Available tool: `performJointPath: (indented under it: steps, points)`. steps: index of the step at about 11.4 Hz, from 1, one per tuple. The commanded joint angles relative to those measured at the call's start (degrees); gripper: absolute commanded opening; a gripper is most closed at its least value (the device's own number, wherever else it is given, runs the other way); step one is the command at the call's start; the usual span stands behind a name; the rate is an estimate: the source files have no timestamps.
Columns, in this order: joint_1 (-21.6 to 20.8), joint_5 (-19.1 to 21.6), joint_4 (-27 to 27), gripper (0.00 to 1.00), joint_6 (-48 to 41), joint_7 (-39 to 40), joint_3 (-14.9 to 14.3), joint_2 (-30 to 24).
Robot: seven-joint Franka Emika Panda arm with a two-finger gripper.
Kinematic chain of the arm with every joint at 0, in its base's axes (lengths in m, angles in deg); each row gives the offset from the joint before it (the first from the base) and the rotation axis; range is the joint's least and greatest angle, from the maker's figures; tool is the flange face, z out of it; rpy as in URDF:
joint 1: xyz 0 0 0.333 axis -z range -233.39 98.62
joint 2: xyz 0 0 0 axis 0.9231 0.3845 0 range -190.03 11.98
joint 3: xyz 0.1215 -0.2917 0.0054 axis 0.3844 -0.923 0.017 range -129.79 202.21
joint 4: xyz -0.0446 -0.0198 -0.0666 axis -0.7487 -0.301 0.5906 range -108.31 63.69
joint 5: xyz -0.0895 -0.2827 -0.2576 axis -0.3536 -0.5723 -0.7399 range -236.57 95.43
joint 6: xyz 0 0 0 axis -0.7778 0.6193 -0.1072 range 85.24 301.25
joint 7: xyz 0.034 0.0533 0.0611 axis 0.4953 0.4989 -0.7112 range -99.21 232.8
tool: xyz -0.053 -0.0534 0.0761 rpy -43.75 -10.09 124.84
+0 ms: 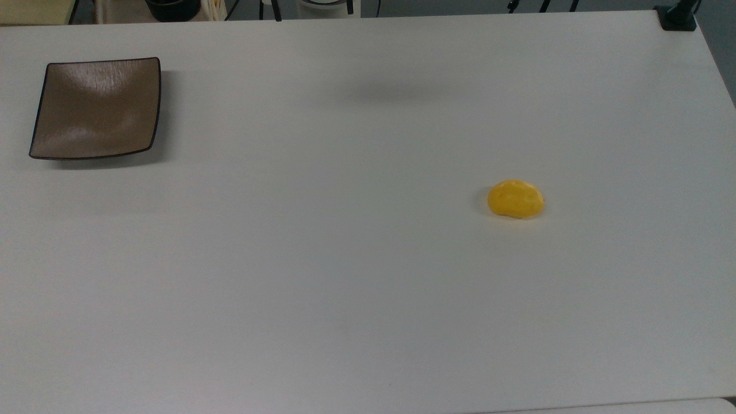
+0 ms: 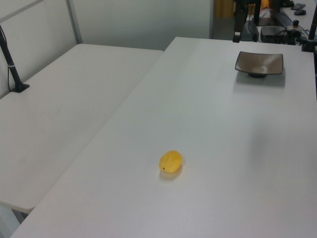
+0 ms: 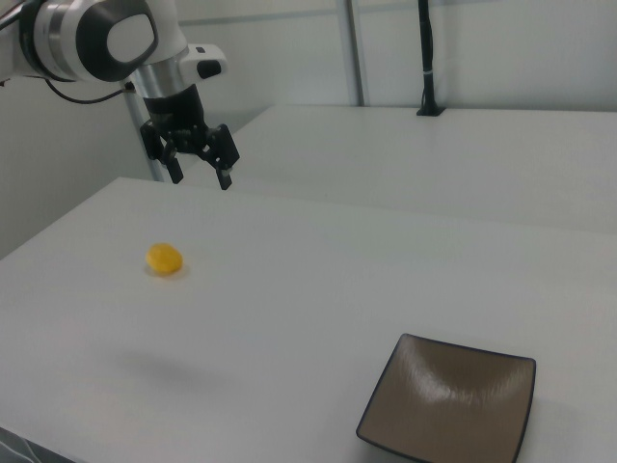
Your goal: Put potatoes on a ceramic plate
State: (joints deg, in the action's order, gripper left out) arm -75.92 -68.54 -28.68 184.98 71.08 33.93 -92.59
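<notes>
The gripper (image 3: 200, 172) hangs high above the table (image 1: 345, 287), its 2 fingers spread and empty. The 1 yellow potato (image 1: 516, 199) lies well apart from the square ceramic plate (image 1: 96, 108). Descend centred, probably closing across its narrower width.
</notes>
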Motion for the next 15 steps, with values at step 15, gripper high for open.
performJointPath:
  steps: [15]
  points:
    - [-4.8,1.3,-1.5,1.00,0.6,-1.5,0.3,2.6]
